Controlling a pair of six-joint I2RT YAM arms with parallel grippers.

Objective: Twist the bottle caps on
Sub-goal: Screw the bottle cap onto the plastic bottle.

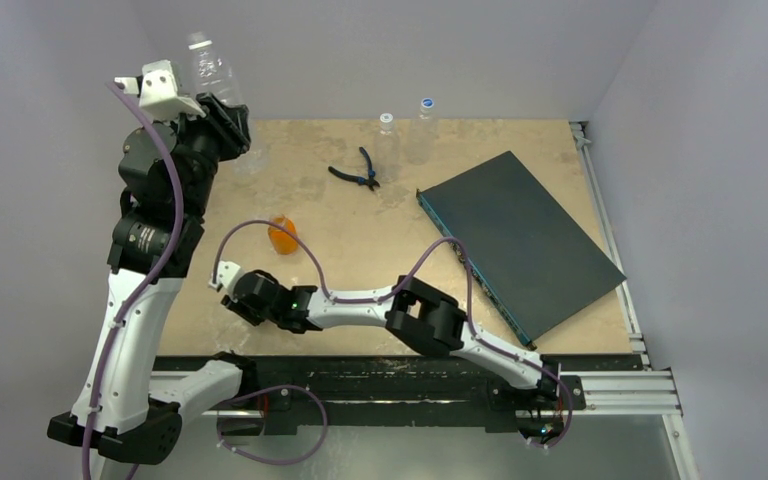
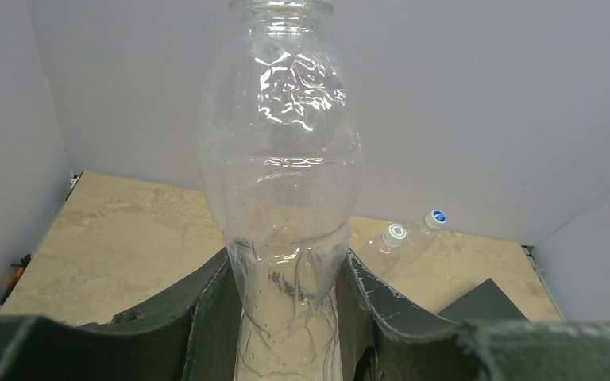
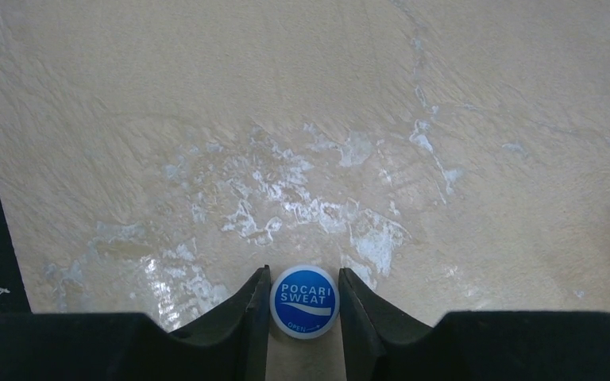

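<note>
Bearing white lettering — round blue cap (image 3: 304,302)

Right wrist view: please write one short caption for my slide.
Right gripper pinches a blue Pocari Sweat cap on the beige table.

Soft, even overhead light, fairly bright, shadows faint. White glare patches on the table (image 3: 286,198); sharp highlights on the clear bottle (image 2: 286,103). Bottom foreground of both wrist views slightly soft. Top view sharp.
</note>
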